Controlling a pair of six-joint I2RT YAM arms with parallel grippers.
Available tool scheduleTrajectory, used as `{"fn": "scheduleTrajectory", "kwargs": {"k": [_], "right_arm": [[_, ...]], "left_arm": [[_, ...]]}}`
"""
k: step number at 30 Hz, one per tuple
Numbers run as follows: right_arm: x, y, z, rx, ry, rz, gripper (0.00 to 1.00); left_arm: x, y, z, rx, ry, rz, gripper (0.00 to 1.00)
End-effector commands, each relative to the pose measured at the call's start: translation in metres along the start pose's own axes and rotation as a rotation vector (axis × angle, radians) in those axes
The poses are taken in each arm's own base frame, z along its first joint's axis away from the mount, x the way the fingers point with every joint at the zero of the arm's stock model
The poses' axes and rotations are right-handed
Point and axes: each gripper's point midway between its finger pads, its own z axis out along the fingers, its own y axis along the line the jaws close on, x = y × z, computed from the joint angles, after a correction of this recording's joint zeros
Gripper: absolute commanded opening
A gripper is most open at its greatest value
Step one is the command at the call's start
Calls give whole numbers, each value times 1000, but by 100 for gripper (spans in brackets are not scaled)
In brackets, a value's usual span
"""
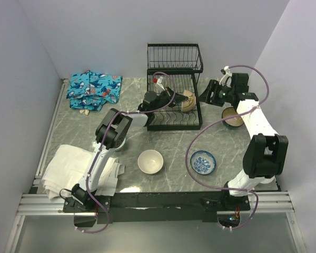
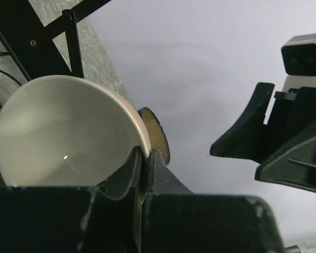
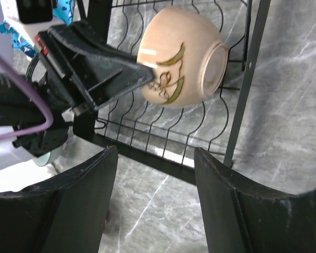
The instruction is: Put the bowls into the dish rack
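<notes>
The table [image 1: 168, 182] under me is grey stone-look with pale veins, closed in by plain pale walls [image 1: 95, 31] at the back and on both sides.

On it I count one dish rack [image 1: 174, 128], black wire, standing at the back middle with its upright section behind it. I count five bowls. The tan bowl [image 3: 179, 58] is in my left gripper [image 3: 142, 71], whose fingers are clamped on its rim. It hangs on its side inside the rack, over the wavy bars near the right wall, foot turned to the right. I cannot tell whether it touches the wire. Its inside is cream-white. A cream bowl [image 1: 150, 161] sits upright at the front middle of the table, and a blue-and-white bowl [image 1: 204, 162] sits near it on the right. A brown bowl [image 1: 233, 117] sits right of the rack, partly under my right arm. A pale green bowl [image 1: 117, 145] is mostly hidden beneath my left arm.

My right gripper [image 3: 155, 195] holds nothing; its jaws stand wide apart just outside the rack's right side, facing the tan bowl.

There are two cloths: a blue shark-print cloth [image 1: 93, 89] crumpled at the back left, and a white towel [image 1: 68, 168] at the front left.
</notes>
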Motion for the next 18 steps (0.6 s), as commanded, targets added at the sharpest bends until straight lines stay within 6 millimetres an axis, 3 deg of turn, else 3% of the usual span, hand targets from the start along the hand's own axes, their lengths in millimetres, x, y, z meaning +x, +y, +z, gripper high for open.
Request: {"fn": "scheduleTrajectory", "kwargs": {"k": [1, 5, 10, 12, 18], "right_arm": [[-41, 14, 0, -37, -93, -27, 67], [-40, 17, 17, -49, -73, -37, 67], [-39, 3, 38, -8, -52, 2, 70], [-36, 11, 53, -4, -23, -23, 70], [-54, 6, 78, 71, -11, -60, 77]], "left_arm": [[-37, -46, 6, 108, -97, 36, 1], [-41, -42, 7, 102, -108, 35, 1], [-45, -47, 5, 112, -108, 38, 1], [-44, -47, 3, 111, -101, 41, 1], [-42, -43, 2, 114, -93, 52, 1]]}}
